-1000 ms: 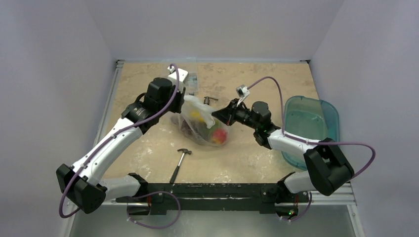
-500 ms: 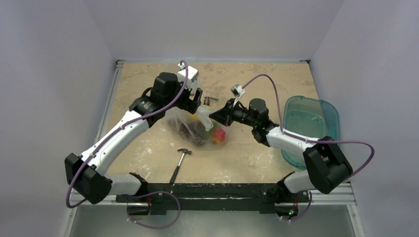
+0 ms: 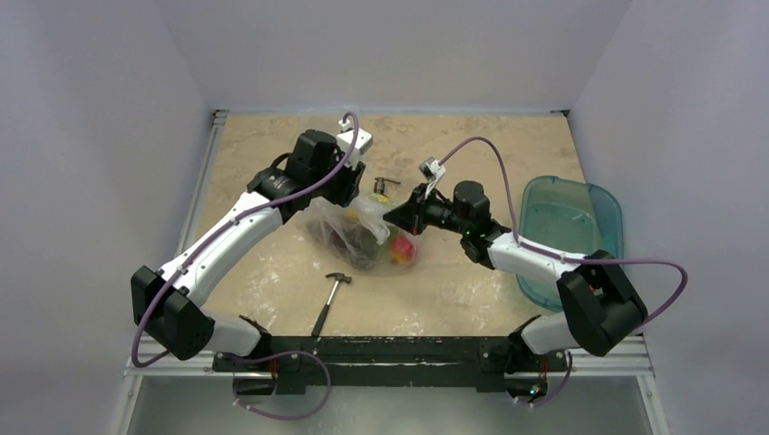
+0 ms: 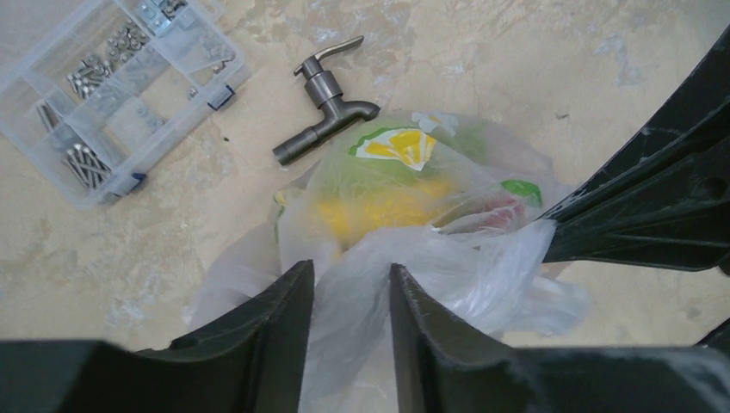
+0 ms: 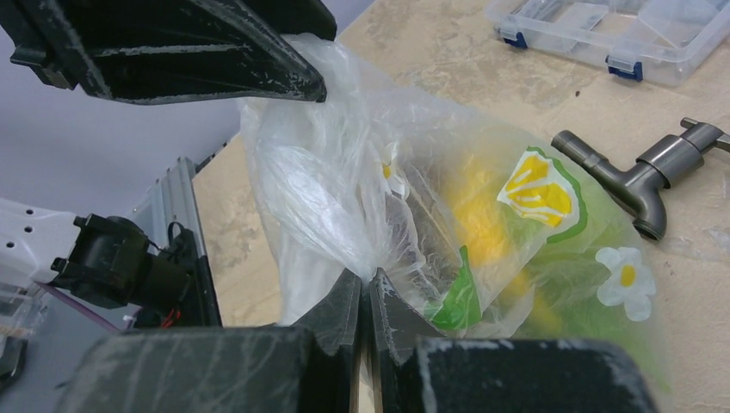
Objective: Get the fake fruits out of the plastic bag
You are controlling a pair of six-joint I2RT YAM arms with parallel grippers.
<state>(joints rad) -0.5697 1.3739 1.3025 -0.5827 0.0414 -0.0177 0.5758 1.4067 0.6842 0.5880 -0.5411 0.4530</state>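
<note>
**Plastic bag** (image 3: 367,231). Thin clear film printed with lemon slices and daisies. Rested mid-tabletop (image 3: 435,281), upper film drawn up between the two hands.

**Fake fruits** (image 4: 379,206). All inside the bag; seen through the film as yellow, red, green and dark shapes. None out on the tabletop.

**Left hand** (image 4: 349,274). Fingers set either side of a bunched fold of film, gap packed with it. Judged to be closing on the bag from above.

**Right hand** (image 5: 365,288). Fingers pressed together on a pinch of film at the bag's side.

**Surroundings.**
- Metal tap (image 4: 327,129) just beyond the bag.
- Clear box of small parts (image 4: 112,86) farther off.
- Hammer (image 3: 328,301) on the near side.
- Teal tub (image 3: 562,181) well apart to the right.

**Hazards, as judged:**
- Tearing of the thin film, from opposed pulling by both hands.
- Slipping of the glossy film out of the right hand's narrow pinch, from too much tension.
- Lifting of the whole bag with the fruits inside, from a grip on both layers rather than one lip. Number of layers caught not discernible in either wrist view.
- Rolling of round fruits toward the tap, the hammer or the tabletop edge, from a sudden spill.
- Knocking of hand against hand, from working so near together.
</note>
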